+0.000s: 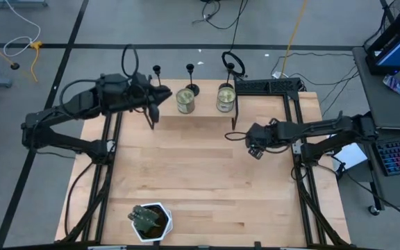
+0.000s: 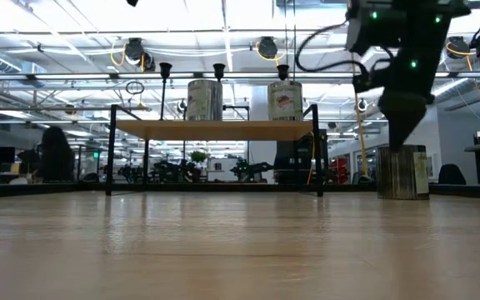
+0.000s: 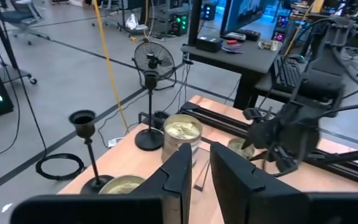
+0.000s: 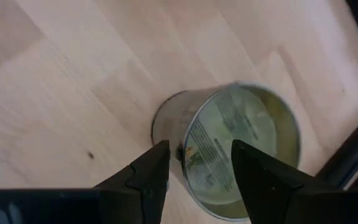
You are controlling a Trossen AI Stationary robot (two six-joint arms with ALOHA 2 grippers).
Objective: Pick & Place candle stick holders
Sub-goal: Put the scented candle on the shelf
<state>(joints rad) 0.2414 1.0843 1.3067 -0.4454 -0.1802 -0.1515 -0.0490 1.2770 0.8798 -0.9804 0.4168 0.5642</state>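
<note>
Three black candle stick holders (image 2: 165, 71) (image 2: 218, 71) (image 2: 282, 71) stand upright on their disc bases on a raised wooden shelf (image 2: 223, 130) at the table's far edge, beside two pale tins (image 1: 185, 101) (image 1: 226, 97). My left gripper (image 3: 201, 171) hovers high at the shelf's left end, next to the left tin. It is narrowly open with nothing between its fingers. My right gripper (image 4: 197, 171) points down, open, just above a third tin (image 4: 235, 155) that stands on the table near the right edge. Its fingers stand over the tin's rim.
A white pot with a green plant (image 1: 151, 221) stands at the table's near edge. The shelf's thin legs (image 2: 111, 150) (image 2: 319, 150) rest on the table. Black frame rails (image 1: 294, 139) run along both table sides. The wooden middle of the table (image 1: 200, 173) is bare.
</note>
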